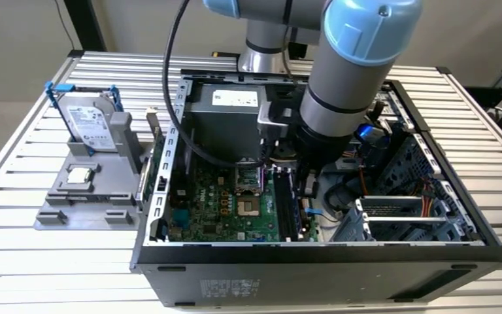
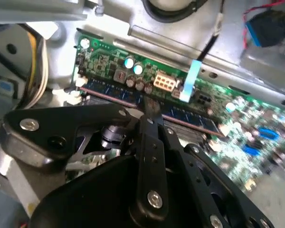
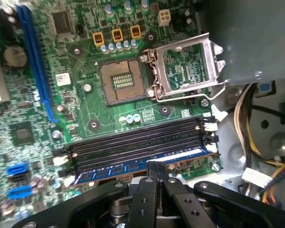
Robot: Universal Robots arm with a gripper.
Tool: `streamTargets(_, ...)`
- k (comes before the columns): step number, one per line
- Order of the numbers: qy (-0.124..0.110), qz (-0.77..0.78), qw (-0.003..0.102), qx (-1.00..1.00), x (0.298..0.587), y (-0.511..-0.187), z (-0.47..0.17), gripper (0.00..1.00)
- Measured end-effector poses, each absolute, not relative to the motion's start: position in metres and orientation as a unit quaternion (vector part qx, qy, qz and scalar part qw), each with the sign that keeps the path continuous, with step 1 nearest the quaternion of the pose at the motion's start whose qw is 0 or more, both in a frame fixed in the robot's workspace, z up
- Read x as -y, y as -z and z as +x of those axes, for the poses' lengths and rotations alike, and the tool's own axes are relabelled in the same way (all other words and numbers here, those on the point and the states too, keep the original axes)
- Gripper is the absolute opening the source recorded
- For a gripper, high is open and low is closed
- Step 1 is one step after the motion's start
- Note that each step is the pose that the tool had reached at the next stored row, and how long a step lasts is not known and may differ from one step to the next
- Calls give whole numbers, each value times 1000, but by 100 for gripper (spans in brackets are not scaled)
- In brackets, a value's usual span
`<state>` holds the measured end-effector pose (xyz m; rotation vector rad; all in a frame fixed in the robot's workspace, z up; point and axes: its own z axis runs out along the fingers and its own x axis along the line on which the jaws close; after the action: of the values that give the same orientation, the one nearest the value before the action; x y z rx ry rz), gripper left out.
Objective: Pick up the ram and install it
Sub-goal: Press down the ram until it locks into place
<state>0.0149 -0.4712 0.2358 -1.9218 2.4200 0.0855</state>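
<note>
Ram (image 3: 142, 164) stands on edge in the outermost of the 4 black memory slots (image 3: 137, 140), at 6 o'clock of the open CPU socket (image 3: 121, 80). Gripper (image 3: 157, 175) is clenched, fingertips bearing on its top edge, probably seating it in the motherboard (image 1: 225, 206).

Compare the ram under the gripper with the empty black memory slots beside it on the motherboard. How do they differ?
The ram is a blue board with chips; the slots are bare black plastic channels. The ram has the gripper at its edge; the slots have nothing on them. The ram lies nearest the motherboard's edge; the slots lie closer to the socket. Both are long, thin and parallel.
</note>
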Motion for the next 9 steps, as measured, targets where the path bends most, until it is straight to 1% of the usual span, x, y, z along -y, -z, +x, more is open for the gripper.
streamTargets(9, -28, -621, 25, -783, 471, -276, 15, 0)
